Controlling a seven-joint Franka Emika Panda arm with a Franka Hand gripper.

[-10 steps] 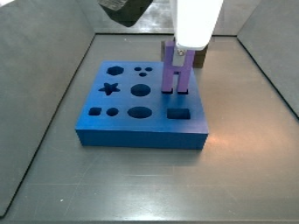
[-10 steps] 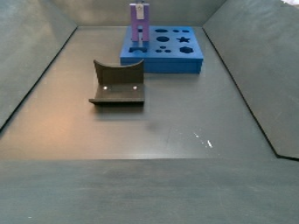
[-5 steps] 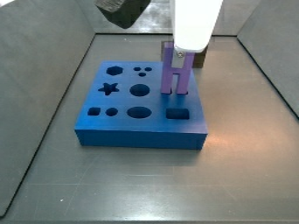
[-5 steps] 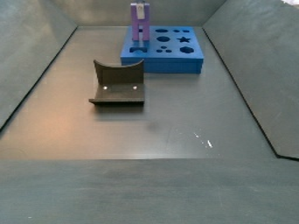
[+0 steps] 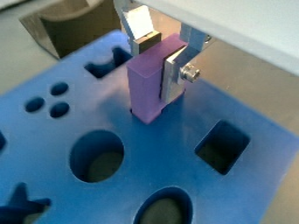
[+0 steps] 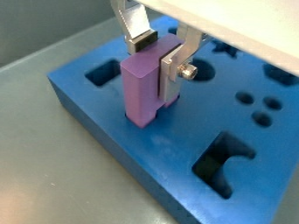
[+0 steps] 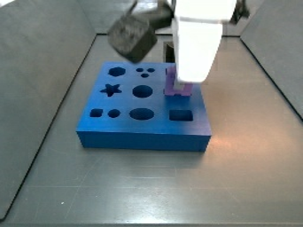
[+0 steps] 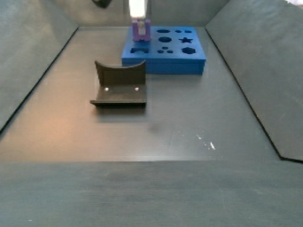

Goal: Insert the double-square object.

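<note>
While the wrist views sit close over the blue block (image 5: 70,105), they give the clearest read. In a wrist view the gripper (image 5: 167,48) has its silver fingers (image 5: 176,70) clamped on the upper end of the double-square object (image 5: 149,80), a light-purple peg standing upright w/ its lower end sunk into the block's top face. Round holes, a square hole and a star cutout lie around it; the dark olive curved block (image 5: 65,24) shows beyond the block's far edge.

Other wrist pic: same grip, gripper (image 6: 162,45) w/ fingers (image 6: 172,68) pressed to both sides of the peg (image 6: 145,86), which goes into the blue block (image 6: 105,101) near the middle of one edge, beside a rectangular slot.

Side view: the gripper (image 7: 186,80) and white arm body hide most of the peg; only a short purple bit (image 7: 182,88) shows above the block (image 7: 142,129), just behind a square hole.

Side view from the opp. end: the gripper (image 8: 138,19) is low over the block (image 8: 178,55) at the far end of the tray; a purple stub (image 8: 141,32) shows under it. The curved olive block (image 8: 119,84) sits well apart, nearer the camera.
</note>
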